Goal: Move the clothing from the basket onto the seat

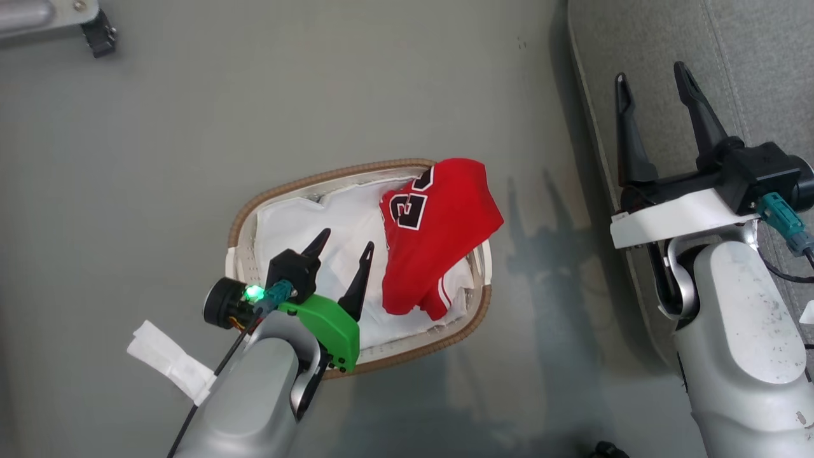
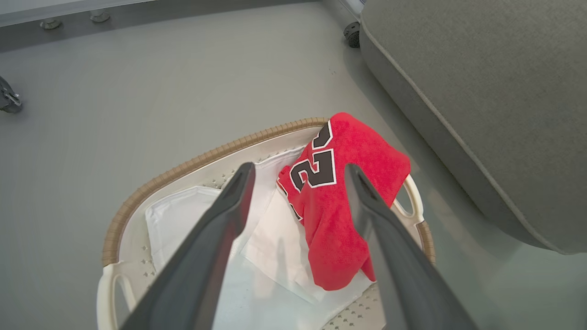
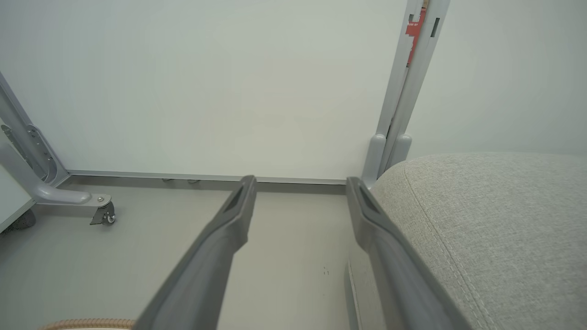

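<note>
Clothing (image 1: 439, 235) over basket (image 1: 292, 187) rim

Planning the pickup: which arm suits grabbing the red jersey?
Left: left gripper hangs open over the white plastic basket by the red numbered jersey; right gripper is at the grey fabric seat.

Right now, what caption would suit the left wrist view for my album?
Open left gripper hovers over the basket holding a red jersey, grey seat alongside.
</note>
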